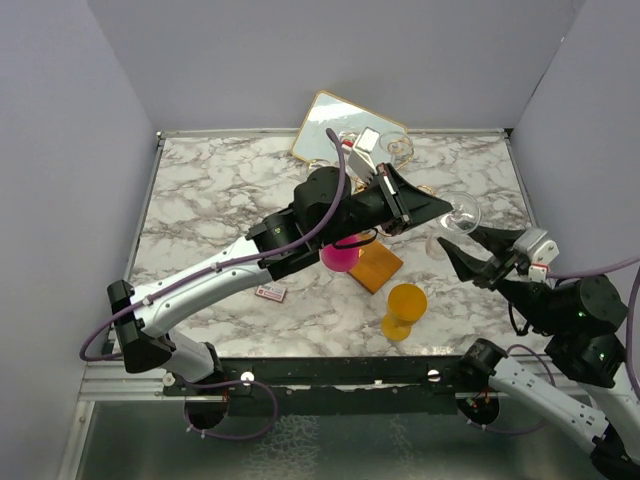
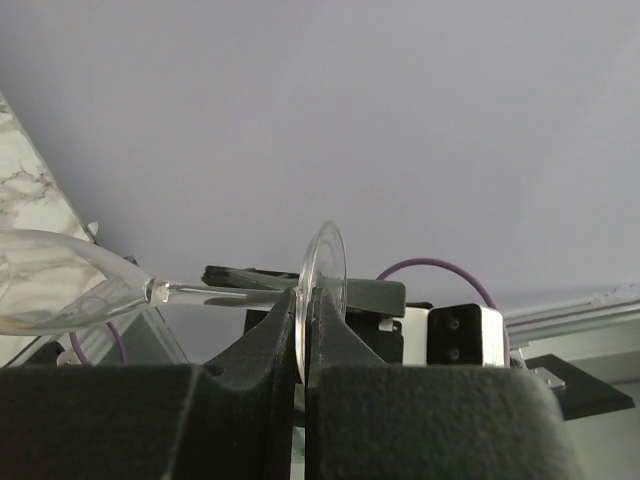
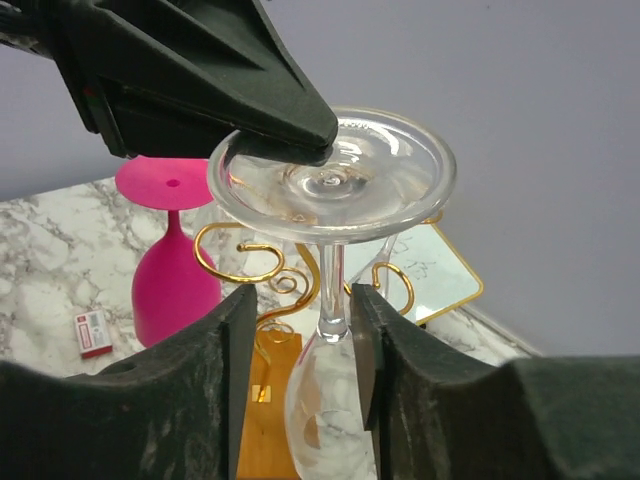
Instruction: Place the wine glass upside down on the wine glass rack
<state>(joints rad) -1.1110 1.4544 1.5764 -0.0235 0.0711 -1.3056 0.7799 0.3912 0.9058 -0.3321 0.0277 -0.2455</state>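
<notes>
**Inverted glass held beside the rack, not on it**

The left gripper [image 2: 303,310] is clamped on the rim of the foot of the clear wine glass [image 3: 335,175], which hangs foot up and bowl down above the marble table [image 1: 200,190]. The right gripper [image 3: 303,310] has its fingers parted either side of the stem, with a gap showing on both sides. The glass sits to the right of the wine glass rack [image 1: 376,267], whose gold scrolls show behind the stem. An upturned pink goblet [image 3: 175,270] stands by the rack. A yellow goblet [image 1: 404,310], a small red-and-white box [image 1: 271,293] and a gold-framed mirror [image 1: 330,125] lie around.
</notes>
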